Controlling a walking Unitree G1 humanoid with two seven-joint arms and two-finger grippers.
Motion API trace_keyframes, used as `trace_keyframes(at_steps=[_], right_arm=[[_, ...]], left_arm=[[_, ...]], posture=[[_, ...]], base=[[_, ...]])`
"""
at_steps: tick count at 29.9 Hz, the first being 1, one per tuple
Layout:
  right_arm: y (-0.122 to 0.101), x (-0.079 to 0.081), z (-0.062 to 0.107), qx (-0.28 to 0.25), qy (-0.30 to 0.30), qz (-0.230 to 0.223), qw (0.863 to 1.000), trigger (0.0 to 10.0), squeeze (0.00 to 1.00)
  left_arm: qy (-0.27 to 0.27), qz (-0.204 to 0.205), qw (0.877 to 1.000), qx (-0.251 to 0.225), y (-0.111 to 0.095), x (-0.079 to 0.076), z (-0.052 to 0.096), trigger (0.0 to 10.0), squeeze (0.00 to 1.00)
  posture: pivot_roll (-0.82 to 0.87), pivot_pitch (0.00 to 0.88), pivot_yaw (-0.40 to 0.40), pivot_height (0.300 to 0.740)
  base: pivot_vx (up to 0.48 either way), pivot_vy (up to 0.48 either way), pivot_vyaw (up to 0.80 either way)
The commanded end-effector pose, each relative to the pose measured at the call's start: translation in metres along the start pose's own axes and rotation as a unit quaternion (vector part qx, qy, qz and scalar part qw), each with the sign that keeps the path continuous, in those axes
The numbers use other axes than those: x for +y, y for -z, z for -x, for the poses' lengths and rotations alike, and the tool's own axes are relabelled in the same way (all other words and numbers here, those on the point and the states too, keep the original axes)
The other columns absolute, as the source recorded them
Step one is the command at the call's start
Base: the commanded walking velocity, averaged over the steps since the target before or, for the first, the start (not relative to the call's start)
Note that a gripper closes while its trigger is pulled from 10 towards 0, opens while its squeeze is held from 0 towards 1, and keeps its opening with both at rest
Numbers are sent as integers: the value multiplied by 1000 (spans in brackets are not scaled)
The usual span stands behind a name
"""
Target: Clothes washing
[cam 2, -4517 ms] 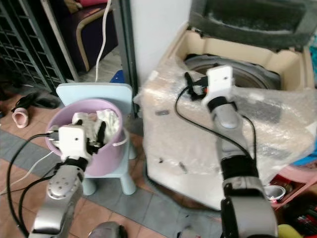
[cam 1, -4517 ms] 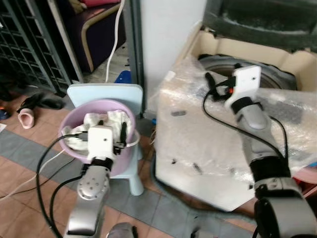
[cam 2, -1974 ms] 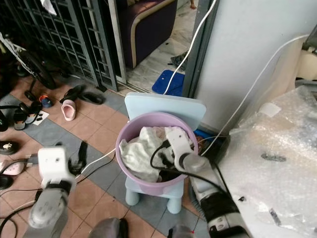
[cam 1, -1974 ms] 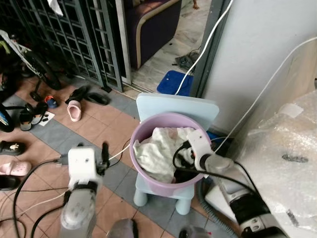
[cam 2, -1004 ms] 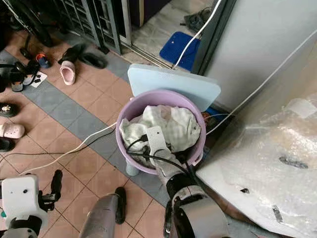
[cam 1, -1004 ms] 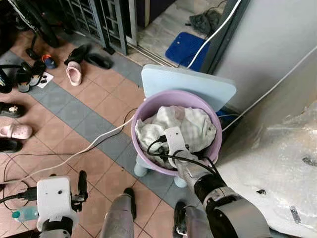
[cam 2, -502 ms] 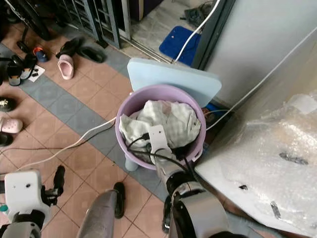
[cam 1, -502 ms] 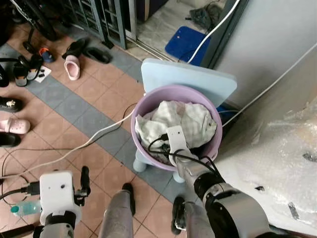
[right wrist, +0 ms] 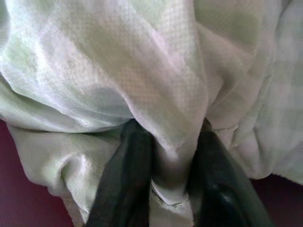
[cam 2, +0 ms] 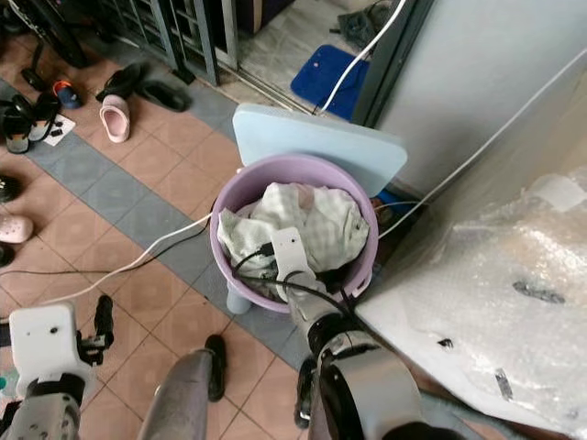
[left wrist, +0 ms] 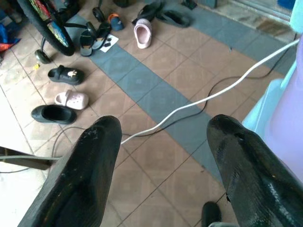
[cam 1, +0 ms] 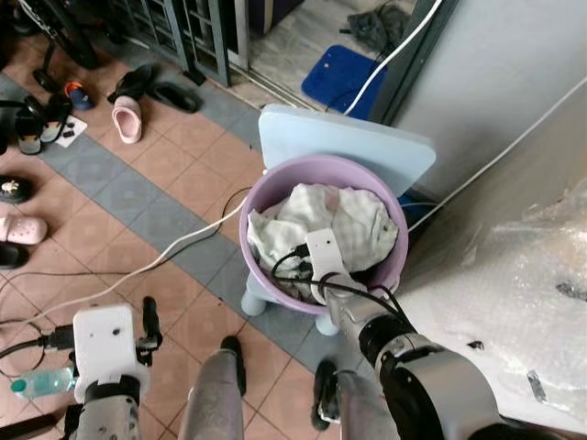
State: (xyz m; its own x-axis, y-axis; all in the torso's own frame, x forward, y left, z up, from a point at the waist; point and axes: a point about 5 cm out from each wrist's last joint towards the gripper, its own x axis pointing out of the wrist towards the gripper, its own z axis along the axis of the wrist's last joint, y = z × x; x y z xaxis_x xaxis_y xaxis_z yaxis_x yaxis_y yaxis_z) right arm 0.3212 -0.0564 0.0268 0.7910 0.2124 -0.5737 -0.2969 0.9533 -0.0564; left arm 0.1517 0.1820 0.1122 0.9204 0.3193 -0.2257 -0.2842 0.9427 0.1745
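A purple basin (cam 1: 260, 191) stands on a light blue child's chair (cam 1: 344, 147) and holds crumpled white clothes (cam 1: 339, 213). My right arm reaches into the basin, its white wrist box (cam 1: 323, 252) resting over the cloth. In the right wrist view my right gripper (right wrist: 170, 138) is shut on a fold of white cloth (right wrist: 142, 71), which drapes over both black fingers. My left gripper (left wrist: 163, 125) hangs low at the left over the tiled floor, open and holding nothing, well away from the basin. Its finger (cam 1: 147, 321) shows beside the white wrist box.
The bubble-wrapped washing machine (cam 1: 527, 293) stands to the right of the chair. A white cable (cam 1: 138, 275) runs across the tiles. Shoes and a pink slipper (cam 1: 127, 121) lie at the left by a metal gate. A blue mat (cam 1: 339, 78) lies behind the chair. My feet (cam 1: 229, 353) are in front of the chair.
My right gripper has gone from the washing machine into the basin and stays there. My left gripper has left the basin and dropped low to the left. The camera turned left.
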Motion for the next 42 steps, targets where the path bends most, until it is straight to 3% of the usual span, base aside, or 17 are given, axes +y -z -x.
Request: trace_keyframes(at_steps=[1, 9, 11, 12, 14, 16, 17, 19, 21, 22, 26, 29, 31, 33, 34, 35, 42], right_arm=[[6, -2, 0, 10, -4, -2, 1000, 0, 0], [-6, -16, 0, -15, -20, -5, 1000, 0, 0], [-32, -23, 0, -58, -20, -9, 998, 0, 0], [-32, -23, 0, -58, -20, -9, 998, 0, 0], [-63, -31, 2, -113, -17, -1, 994, 0, 0], [-69, -33, 2, -124, -15, -1, 992, 0, 0], [-88, -42, 6, -163, -8, 2, 987, 0, 0], [-96, -47, 8, -181, -6, 4, 984, 0, 0], [-130, -67, 21, -263, 9, 11, 965, 0, 0], [-135, -70, 25, -279, 12, 15, 960, 0, 0], [-162, -98, 57, -391, 66, 28, 917, 0, 0], [-166, -108, 75, -422, 107, 27, 900, 0, 0], [-169, -112, 95, -452, 141, 36, 880, 0, 0], [-169, -112, 95, -452, 141, 36, 880, 0, 0], [-169, -113, 103, -464, 151, 41, 872, 0, 0], [-166, -111, 118, -480, 165, 47, 861, 10000, 0], [-153, -108, 126, -465, 187, 66, 863, 10000, 0]], left_arm=[[-6, -1, 1000, 8, 5, -1, -1, 10000, 0], [-7, 30, 999, -11, 6, -25, -24, 10000, 0], [-8, 37, 999, -10, 8, -32, -33, 10000, 0], [-8, 37, 999, -10, 8, -32, -33, 10000, 0], [-11, 40, 999, -11, 13, -34, -39, 10000, 0], [-12, 41, 999, -11, 13, -34, -40, 10000, 0], [-16, 45, 999, -20, 12, -38, -47, 10000, 0], [-18, 46, 999, -24, 11, -39, -50, 10000, 0], [-9, 45, 998, -50, 1, -43, -62, 10000, 0], [-7, 43, 997, -56, -1, -43, -64, 10000, 0], [11, 31, 995, -93, -16, -45, -81, 10000, 0], [20, 31, 993, -114, -27, -48, -90, 10000, 0], [32, 32, 989, -139, -40, -51, -96, 10000, 0], [32, 32, 989, -139, -40, -51, -96, 10000, 0], [36, 33, 988, -148, -44, -52, -98, 10000, 0], [43, 38, 986, -158, -49, -53, -101, 10000, 0], [60, 40, 986, -151, -42, -61, -102, 10000, 0]], posture=[[294, 248, -99, 740], [251, 124, -152, 740], [227, 80, -163, 740], [227, 80, -163, 740], [200, 48, -165, 740], [200, 48, -165, 740], [176, 16, -167, 740], [172, 10, -167, 740], [146, 0, -140, 740], [142, 0, -133, 740], [91, 0, -61, 740], [63, 0, -35, 740], [42, 0, -16, 740], [42, 0, -16, 740], [36, 0, -11, 740], [16, 0, 12, 740], [3, 0, 24, 740]], base=[[0, 0, 0], [0, 0, 0], [0, 0, 0], [0, 0, 0], [0, 0, 0], [0, 0, 0], [0, 0, 0], [0, 0, 0], [0, 0, 0], [0, 0, 0], [0, 0, 0], [0, 0, 0], [0, 0, 0], [0, 0, 0], [0, 0, 0], [0, -240, 0], [0, -295, -191]])
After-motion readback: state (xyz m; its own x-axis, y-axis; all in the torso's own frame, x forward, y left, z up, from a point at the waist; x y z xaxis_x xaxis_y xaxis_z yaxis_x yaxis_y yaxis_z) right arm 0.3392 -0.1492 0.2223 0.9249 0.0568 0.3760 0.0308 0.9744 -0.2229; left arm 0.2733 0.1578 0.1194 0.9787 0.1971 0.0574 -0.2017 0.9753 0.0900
